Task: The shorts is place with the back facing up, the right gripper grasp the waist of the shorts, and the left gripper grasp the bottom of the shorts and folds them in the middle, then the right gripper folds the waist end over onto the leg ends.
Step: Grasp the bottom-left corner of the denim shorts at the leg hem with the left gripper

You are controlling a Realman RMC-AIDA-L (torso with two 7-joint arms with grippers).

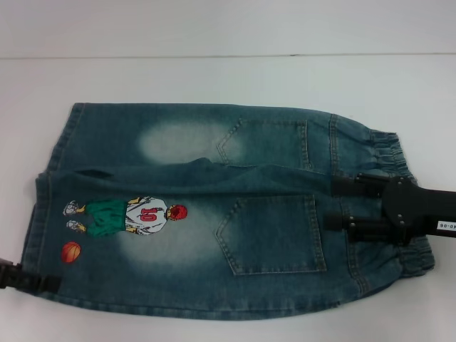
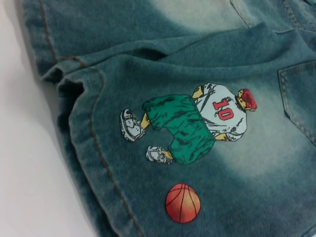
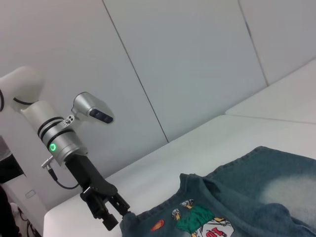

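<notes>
**Denim flat on the table, one gripper at each end**

Nearest the lens, at 8 o'clock in the head view: the left gripper (image 1: 50, 283), low at the table edge, tip touching the near corner of the bottom of the shorts (image 1: 37, 228). Open, not clamped on the hem but merely resting against it; the right wrist view puts it hard against the denim edge too.

From 9 o'clock to 3 o'clock across the white table (image 1: 214, 78): the shorts (image 1: 214, 274), back side up, leg hems at 9, puckered waist at 3. Blue washed denim with pale faded patches, a ridge of loose cloth along the middle where the near leg overlaps the far one. On the near leg, a cartoon basketball-player print (image 1: 135, 216) numbered 10, with an orange ball (image 1: 70, 251) below it. Further right, two back pockets: one at centre (image 1: 274, 231), one toward 12 o'clock (image 1: 267, 142).

At 3 o'clock: the right gripper (image 1: 336, 205), spread wide just inside the waist of the shorts (image 1: 399, 160), nothing visibly pinched.

Handling, as a judgement: soft and limp, yet thick enough to hold a crease; light, not slippery, nothing fragile. Likely to sag and drag between two holds, so best taken at the stitched edges. For the waist, pinch the elastic band itself, bunched and easy to catch. For the other end, take the double-stitched hem, firmer than the open cloth. Keep both holds level to stop the ridge from spreading.
</notes>
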